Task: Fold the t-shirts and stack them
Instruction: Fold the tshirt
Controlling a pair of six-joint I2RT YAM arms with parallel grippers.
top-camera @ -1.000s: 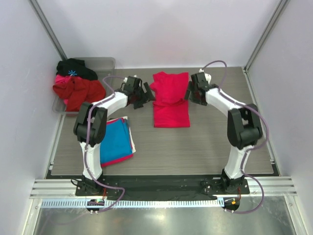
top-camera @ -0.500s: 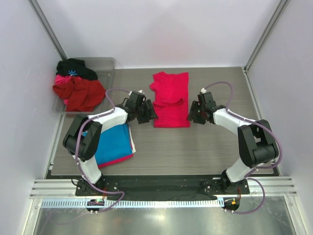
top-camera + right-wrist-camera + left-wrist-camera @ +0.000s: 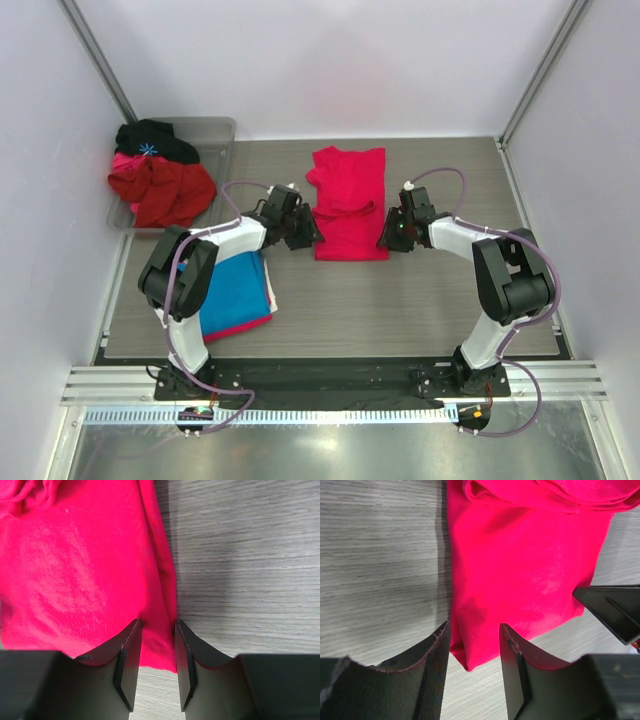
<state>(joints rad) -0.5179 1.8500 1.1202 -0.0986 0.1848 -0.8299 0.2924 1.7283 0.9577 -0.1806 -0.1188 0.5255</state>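
The grey wood-grain table [image 3: 420, 300] carries everything. Both arms bend forward from their bases and then inward, forearms low and nearly level. The left arm [image 3: 225, 238] reaches rightwards and the right arm [image 3: 462, 240] leftwards, towards the middle of the table.

Between them lies the crimson-pink t-shirt [image 3: 348, 205], folded into a long strip running away from the bases, with its sleeves tucked across the middle. At the back left, a clear bin [image 3: 215, 125] holds a heap of dark red and black clothes [image 3: 160, 190]. On the near left, the blue t-shirt [image 3: 232, 285] lies folded on top of the pink-red t-shirt [image 3: 248, 325], of which only an edge shows.

The left gripper [image 3: 473, 630] sits at the strip's near left corner, its jaws moderately apart with the corner between them. The right gripper [image 3: 157, 625] is at the near right corner. Its jaws are narrower but not closed, straddling the folded side hem. Both sets of fingers point down at the table.
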